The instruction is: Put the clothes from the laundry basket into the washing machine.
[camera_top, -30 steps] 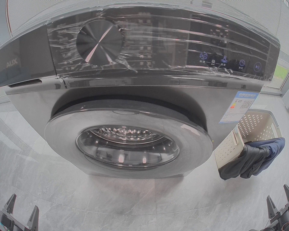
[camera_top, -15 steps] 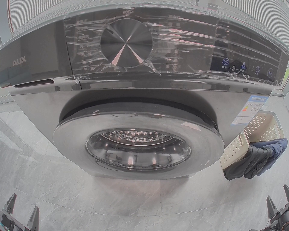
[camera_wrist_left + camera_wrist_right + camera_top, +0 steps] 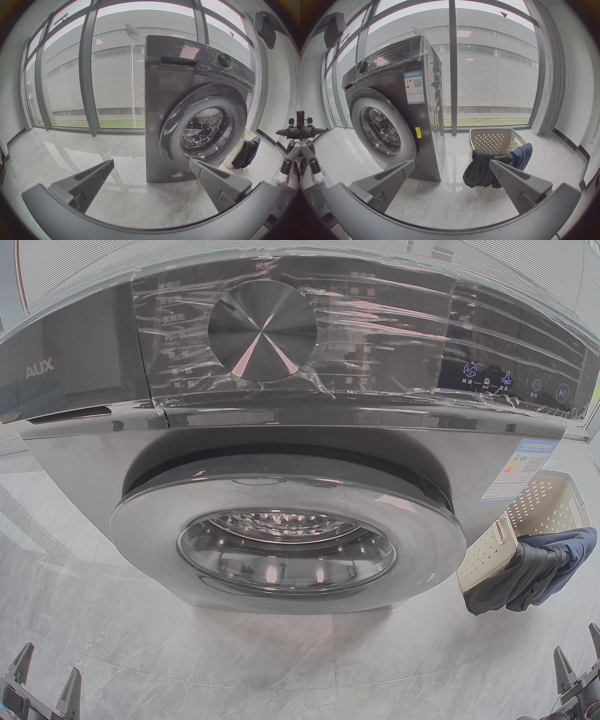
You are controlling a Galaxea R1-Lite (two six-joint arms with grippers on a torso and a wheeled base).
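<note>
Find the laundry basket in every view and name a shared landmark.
Head view: laundry basket at the right edge, beside the washing machine.
Left wrist view: basket peeking past the machine's door.
Right wrist view: basket beside the machine, before the window.
Landmark: dark clothes draped over its rim.

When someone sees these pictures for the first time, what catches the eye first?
A large grey washing machine stands in the middle, its round door shut. To its right, a beige laundry basket sits on the floor, with dark clothes hanging over its rim.
</note>
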